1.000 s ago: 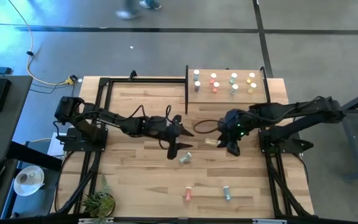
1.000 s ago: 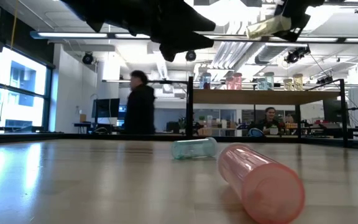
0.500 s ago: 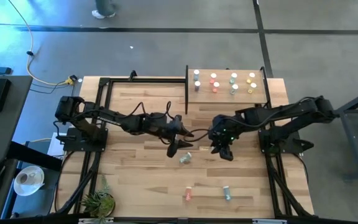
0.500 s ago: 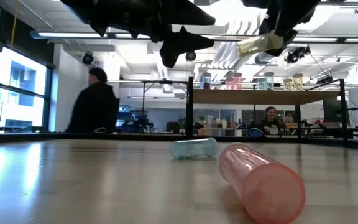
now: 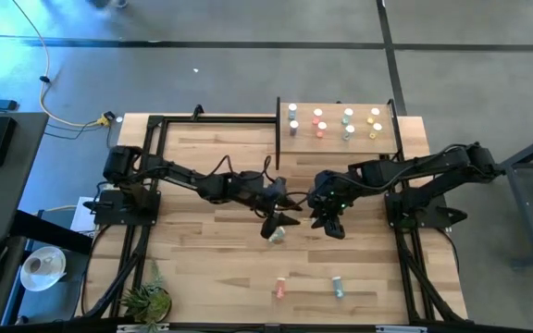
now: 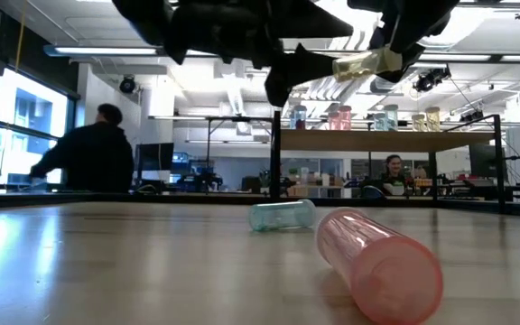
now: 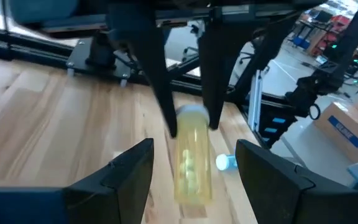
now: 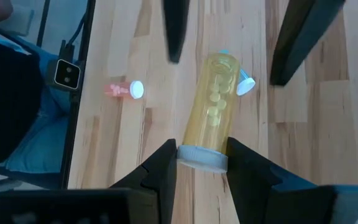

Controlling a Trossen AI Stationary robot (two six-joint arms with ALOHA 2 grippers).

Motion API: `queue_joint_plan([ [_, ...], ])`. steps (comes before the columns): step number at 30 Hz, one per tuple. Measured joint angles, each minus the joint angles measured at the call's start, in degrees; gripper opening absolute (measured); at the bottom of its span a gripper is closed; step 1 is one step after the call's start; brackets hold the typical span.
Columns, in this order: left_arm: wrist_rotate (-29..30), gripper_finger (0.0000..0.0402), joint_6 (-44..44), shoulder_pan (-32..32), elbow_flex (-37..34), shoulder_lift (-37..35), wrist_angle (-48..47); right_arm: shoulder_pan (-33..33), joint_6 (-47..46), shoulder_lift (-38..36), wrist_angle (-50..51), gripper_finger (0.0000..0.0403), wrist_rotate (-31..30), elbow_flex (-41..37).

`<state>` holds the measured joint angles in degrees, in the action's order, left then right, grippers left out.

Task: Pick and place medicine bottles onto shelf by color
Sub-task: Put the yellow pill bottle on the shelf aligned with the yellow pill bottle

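— Wooden desk [image 5: 202, 268] first, then the shelf [image 5: 336, 139] at its far right edge, where sorted bottles stand in coloured columns. Where's the bottle in play?

— Mid-air over the desk's middle: a yellow bottle [image 8: 214, 109], white cap clamped in the right pincer [image 8: 202, 163], body jutting out level.

— How will it handle?

— Light, stiff, smooth plastic, I'd judge, with pills loose inside. Slippery by the cap; gripping around the body seems safer.

— And the left pincer [image 7: 191, 168]?

— Spread wide, holding nothing, fingers either side of the bottle's free end.

— Others?

— A teal bottle [image 6: 282, 215] and a pink bottle [image 6: 379, 263] lie on the desk.
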<state>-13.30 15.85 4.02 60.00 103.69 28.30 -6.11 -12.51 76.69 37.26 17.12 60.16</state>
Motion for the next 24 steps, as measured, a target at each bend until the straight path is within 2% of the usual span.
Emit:
queue_joint_plan([
  [7,-1.94,0.0216,-0.37,0.10,3.98,2.72,-4.94,0.00,0.00,0.00,0.31,0.0108,0.00,0.00],
  [24,-3.26,0.0213,-1.02,0.15,3.88,2.83,-7.48,0.00,-0.44,-0.04,0.71,0.0108,0.00,0.00],
])
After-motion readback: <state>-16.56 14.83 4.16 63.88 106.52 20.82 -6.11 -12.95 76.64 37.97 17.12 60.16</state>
